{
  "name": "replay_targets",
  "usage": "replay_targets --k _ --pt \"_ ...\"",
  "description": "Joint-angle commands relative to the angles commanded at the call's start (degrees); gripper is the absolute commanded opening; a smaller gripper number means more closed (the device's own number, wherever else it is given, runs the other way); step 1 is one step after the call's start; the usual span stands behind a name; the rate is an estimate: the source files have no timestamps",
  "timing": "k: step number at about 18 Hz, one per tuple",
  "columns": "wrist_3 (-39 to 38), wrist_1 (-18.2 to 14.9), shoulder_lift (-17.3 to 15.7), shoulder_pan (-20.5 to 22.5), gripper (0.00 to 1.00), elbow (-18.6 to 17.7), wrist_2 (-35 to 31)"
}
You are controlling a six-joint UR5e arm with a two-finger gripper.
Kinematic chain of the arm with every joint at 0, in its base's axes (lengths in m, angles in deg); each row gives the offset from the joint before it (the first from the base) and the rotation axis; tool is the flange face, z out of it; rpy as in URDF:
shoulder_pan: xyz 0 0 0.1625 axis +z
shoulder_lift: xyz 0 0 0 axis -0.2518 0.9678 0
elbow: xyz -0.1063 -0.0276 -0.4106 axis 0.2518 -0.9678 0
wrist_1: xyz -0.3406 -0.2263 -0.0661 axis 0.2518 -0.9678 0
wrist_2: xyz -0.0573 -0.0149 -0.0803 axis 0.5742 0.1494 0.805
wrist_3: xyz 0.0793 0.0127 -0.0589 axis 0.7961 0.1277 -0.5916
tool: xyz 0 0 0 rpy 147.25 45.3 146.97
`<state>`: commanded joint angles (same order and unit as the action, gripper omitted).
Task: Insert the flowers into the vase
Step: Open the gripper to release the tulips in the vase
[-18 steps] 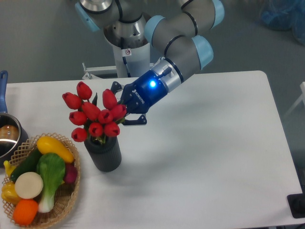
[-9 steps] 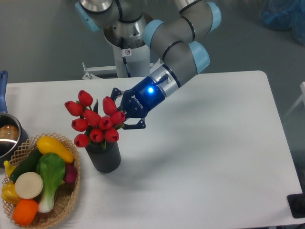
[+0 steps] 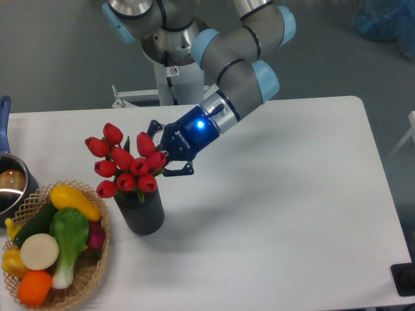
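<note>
The flowers (image 3: pixel 123 162), a bunch of red closed tulip heads on green stems, stand with their stems down in the mouth of the vase (image 3: pixel 141 212). The vase is a dark grey ribbed cylinder at the table's left, beside the basket. My gripper (image 3: pixel 157 153) reaches in from the right at the height of the heads. Its black fingers (image 3: pixel 176 171) stand above and below the rightmost tulips, shut on the bunch, and the fingertips are hidden behind the heads.
A wicker basket (image 3: pixel 97 267) of vegetables stands just left of the vase. A metal pot (image 3: pixel 11 184) with a blue handle sits at the left edge. The arm's base (image 3: pixel 170 61) stands behind the table.
The gripper and the bunch have moved down and a little to the left together. The tulip heads now sit lower over the vase's mouth.
</note>
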<state>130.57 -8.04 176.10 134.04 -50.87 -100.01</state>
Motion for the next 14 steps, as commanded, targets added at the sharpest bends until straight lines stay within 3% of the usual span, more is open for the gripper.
replay_targets --k 2,8,10,12,14 --pt "0.27 -0.09 0.0 0.0 0.43 -0.18 -0.26" --pt "0.44 -0.09 -0.18 0.09 0.53 -0.09 -3.94" --pt "0.44 -0.09 -0.44 0.09 0.69 0.08 -6.41" --pt "0.27 -0.18 -0.53 0.26 1.0 0.09 -6.77" --pt "0.36 -0.18 -0.88 1.66 1.0 0.44 -7.64"
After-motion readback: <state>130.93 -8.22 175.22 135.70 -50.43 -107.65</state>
